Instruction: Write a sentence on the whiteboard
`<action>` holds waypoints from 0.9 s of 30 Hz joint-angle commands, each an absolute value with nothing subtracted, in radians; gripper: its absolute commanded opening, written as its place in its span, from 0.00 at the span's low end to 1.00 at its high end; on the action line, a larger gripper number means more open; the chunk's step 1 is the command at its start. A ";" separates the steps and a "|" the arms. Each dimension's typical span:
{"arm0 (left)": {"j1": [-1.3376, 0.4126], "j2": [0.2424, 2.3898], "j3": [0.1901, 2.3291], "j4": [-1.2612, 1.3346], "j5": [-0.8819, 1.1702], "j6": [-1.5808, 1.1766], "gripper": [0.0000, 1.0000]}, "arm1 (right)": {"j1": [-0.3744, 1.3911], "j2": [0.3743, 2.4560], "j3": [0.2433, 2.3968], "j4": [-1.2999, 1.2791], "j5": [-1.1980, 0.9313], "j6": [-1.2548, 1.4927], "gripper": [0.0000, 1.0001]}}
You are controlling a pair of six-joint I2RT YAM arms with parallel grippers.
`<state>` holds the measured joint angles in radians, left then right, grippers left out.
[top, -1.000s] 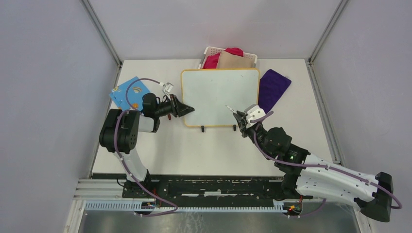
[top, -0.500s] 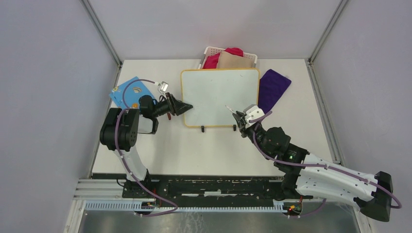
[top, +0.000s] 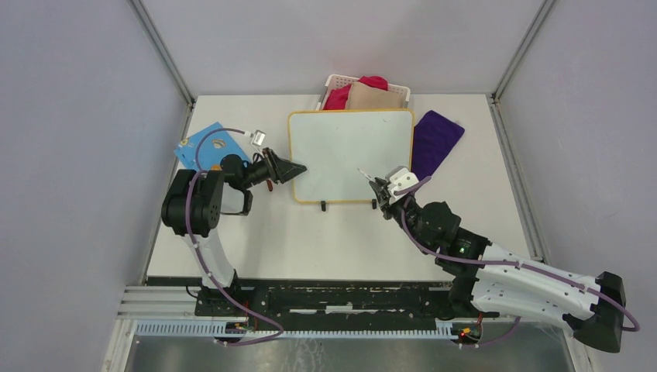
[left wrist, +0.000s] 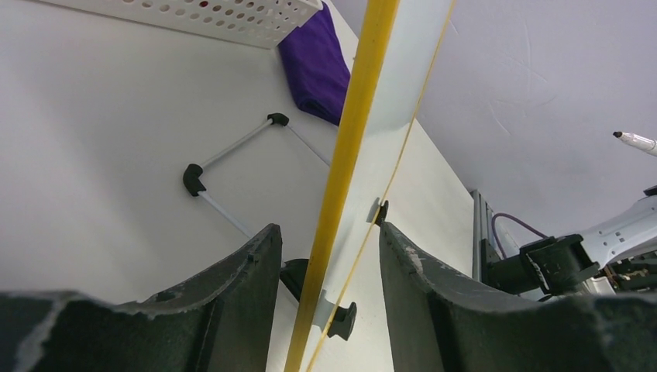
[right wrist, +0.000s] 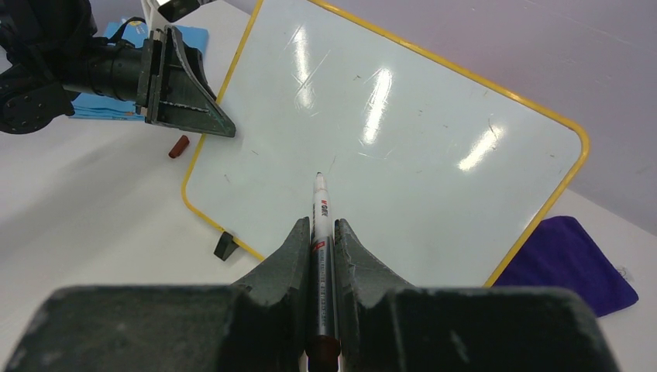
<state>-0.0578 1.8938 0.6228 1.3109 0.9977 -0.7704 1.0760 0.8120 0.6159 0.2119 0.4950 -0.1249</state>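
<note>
Left fingers (left wrist: 232, 306) opened wider at the whiteboard (top: 349, 155) rim, spread astride it; right fingers (right wrist: 283, 263) pinch a marker (right wrist: 321, 225).

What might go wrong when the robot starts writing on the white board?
The left claw is open around the whiteboard, at its yellow rim, and is not squeezing it. So the whiteboard might slide when the marker in the right claw pushes on it. The red cap lies loose on the table beside the left claw and might get knocked away.
</note>
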 commanded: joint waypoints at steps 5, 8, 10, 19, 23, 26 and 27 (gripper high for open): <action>-0.094 1.883 0.648 1.184 1.022 -0.660 0.52 | 1.074 0.816 0.666 0.244 0.484 -0.107 0.00; -0.102 1.880 0.651 1.146 1.020 -0.633 0.48 | 1.073 0.813 0.664 0.241 0.483 -0.106 0.00; -0.102 1.880 0.652 1.143 1.019 -0.632 0.45 | 1.073 0.812 0.664 0.242 0.484 -0.106 0.00; -0.103 1.890 0.647 1.153 1.022 -0.630 0.35 | 1.074 0.813 0.663 0.241 0.485 -0.105 0.00; -0.104 1.895 0.644 1.158 1.025 -0.629 0.31 | 1.074 0.815 0.660 0.242 0.485 -0.106 0.00; -0.104 1.899 0.643 1.164 1.027 -0.629 0.28 | 1.074 0.815 0.660 0.241 0.485 -0.106 0.00; -0.105 1.900 0.642 1.165 1.028 -0.629 0.27 | 1.074 0.815 0.660 0.241 0.486 -0.106 0.00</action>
